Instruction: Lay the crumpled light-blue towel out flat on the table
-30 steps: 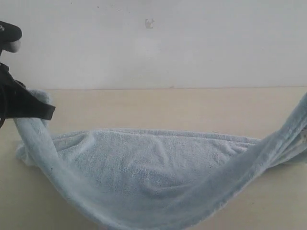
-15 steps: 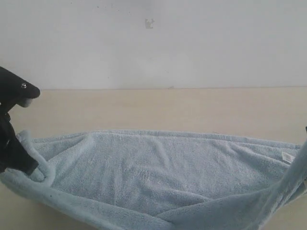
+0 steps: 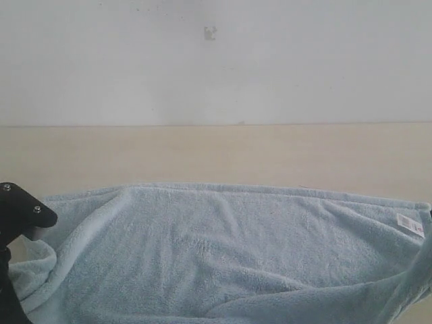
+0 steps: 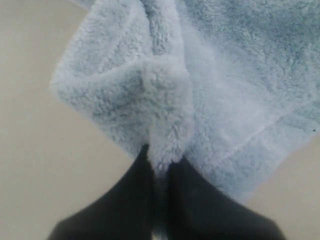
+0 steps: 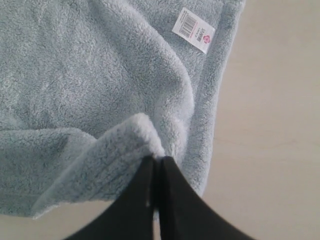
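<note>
Worktop (image 3: 216,152): open beige strip between wall (image 3: 304,67) and towel (image 3: 223,250), far hem straight. Left hand (image 4: 161,164), right hand (image 5: 156,159): each clamped on a near-edge fold.

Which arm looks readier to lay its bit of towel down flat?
Probably right. The right pincer pinches a thin edge of the towel near the label, where cloth lies fairly smooth; the left pincer grips a thick, bunched fold.

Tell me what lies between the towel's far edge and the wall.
Only bare table. The exterior view shows an unbroken beige strip running from the towel back to the wall.
</note>
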`<state>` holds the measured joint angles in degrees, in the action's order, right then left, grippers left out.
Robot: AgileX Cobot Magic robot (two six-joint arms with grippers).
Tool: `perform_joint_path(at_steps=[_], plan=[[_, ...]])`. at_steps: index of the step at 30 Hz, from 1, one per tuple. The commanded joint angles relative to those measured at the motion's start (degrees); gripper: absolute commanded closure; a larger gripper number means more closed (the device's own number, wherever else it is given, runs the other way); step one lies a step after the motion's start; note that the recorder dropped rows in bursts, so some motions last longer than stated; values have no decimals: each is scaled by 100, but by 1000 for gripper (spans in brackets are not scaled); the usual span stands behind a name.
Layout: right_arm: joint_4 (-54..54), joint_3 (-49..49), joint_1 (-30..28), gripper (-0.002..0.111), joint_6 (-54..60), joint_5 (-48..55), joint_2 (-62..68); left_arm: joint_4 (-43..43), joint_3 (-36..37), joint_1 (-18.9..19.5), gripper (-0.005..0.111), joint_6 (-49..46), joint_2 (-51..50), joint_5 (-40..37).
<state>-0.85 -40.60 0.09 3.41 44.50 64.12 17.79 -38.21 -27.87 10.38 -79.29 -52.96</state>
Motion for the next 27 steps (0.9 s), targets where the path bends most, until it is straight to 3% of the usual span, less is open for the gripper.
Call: perform_joint_path(at_steps=[1,8,11,16,21,24,27], plan=[[-116,14,-11,108,-7,-101,0,-241,59,26,103,-28,7,215],[-157,14,-11,108,-7,-123,-14,-40,20,26,103,26,274,88],[-181,14,-11,108,7,-122,-14,368,20,26,103,549,600,207],[-204,14,-9,108,-138,-1668,185,1792,20,113,103,1833,889,1171],[-204,-245,-22,108,-277,-2002,1159,2696,-83,819,103,2892,502,2029],[-233,-783,-22,108,-341,-1838,1951,2383,-567,1374,103,2504,63,2071],[-246,-1793,-22,108,-341,-1536,2449,1503,-1556,1963,103,1767,-217,2217]])
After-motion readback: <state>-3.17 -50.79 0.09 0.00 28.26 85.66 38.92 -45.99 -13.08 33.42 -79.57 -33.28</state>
